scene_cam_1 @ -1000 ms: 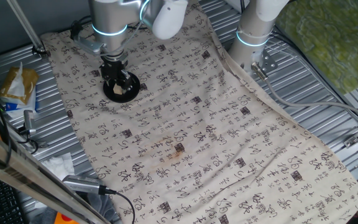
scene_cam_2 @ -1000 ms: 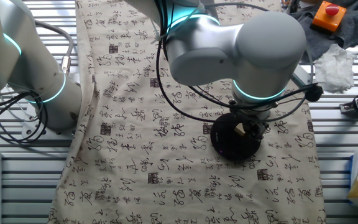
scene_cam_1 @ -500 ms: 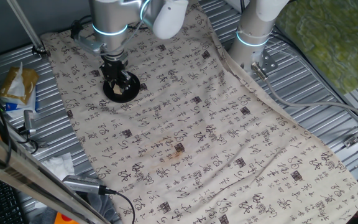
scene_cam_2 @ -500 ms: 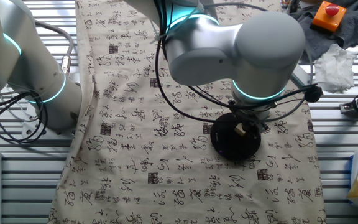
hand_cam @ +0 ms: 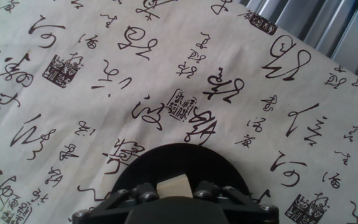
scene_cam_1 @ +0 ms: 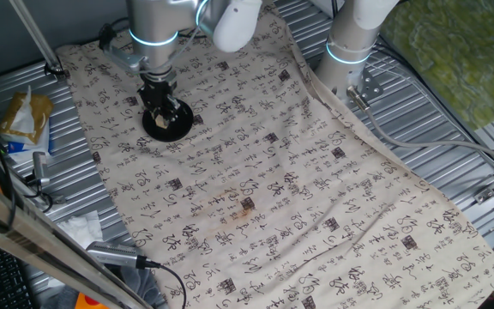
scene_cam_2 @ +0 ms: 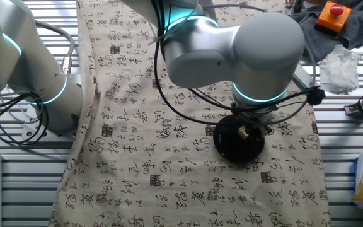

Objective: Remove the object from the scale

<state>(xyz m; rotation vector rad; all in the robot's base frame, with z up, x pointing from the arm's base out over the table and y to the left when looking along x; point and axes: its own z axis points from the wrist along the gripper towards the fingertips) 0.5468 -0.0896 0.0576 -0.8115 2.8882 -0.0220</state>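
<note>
The scale point(scene_cam_1: 170, 129) is a flat black disc on the printed cloth at the far left. It also shows in the other fixed view point(scene_cam_2: 230, 146) and in the hand view point(hand_cam: 180, 160). The object point(hand_cam: 173, 185), a small tan block, sits on the disc between my fingers, and shows in the other fixed view point(scene_cam_2: 243, 132). My gripper point(hand_cam: 173, 190) stands straight down on the disc point(scene_cam_1: 163, 115) with both fingers against the block's sides. In the first fixed view the fingers partly hide the block.
A second arm's base point(scene_cam_1: 350, 45) stands at the cloth's far edge, also in the other fixed view point(scene_cam_2: 40, 79). A pack of tissues lies left of the cloth. An orange box with a red button point(scene_cam_2: 331, 16) and white tissue point(scene_cam_2: 340, 63) lie beside it.
The fingers have closed in on the block on the disc. The arm has barely shifted, and the block and disc have stayed in place.
</note>
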